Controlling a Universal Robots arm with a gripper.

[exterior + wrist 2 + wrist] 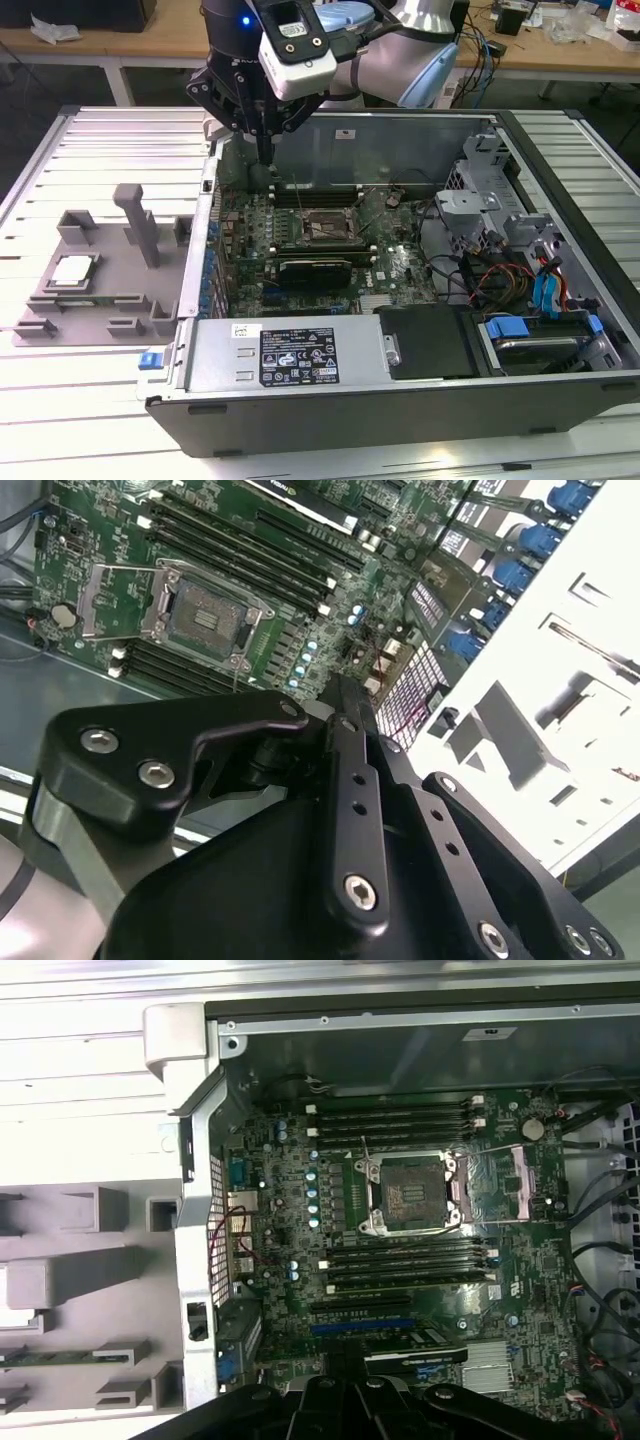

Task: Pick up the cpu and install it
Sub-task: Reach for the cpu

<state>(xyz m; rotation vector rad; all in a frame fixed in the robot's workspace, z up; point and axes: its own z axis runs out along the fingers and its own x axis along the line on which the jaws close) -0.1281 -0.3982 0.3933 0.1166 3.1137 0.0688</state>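
Note:
The cpu (72, 270), a small silvery square chip, lies in a recess of the grey fixture (100, 290) on the exterior view's left, outside the computer case. My gripper (265, 152) hangs over the motherboard's far left part, well away from the cpu, with its black fingers (350, 740) pressed together and nothing between them. The motherboard socket (320, 228) stands with its metal frame lifted; it also shows in both wrist views as the socket (412, 1192) and socket (205, 615), a short way from the fingertips.
The open computer case (560, 160) holds memory slots (395, 1118), a black expansion card (315, 268), a power supply (290, 352), and drive bays with loose cables (500, 275). A tall grey post (140, 225) rises from the fixture. A slatted metal table (100, 130) lies under everything.

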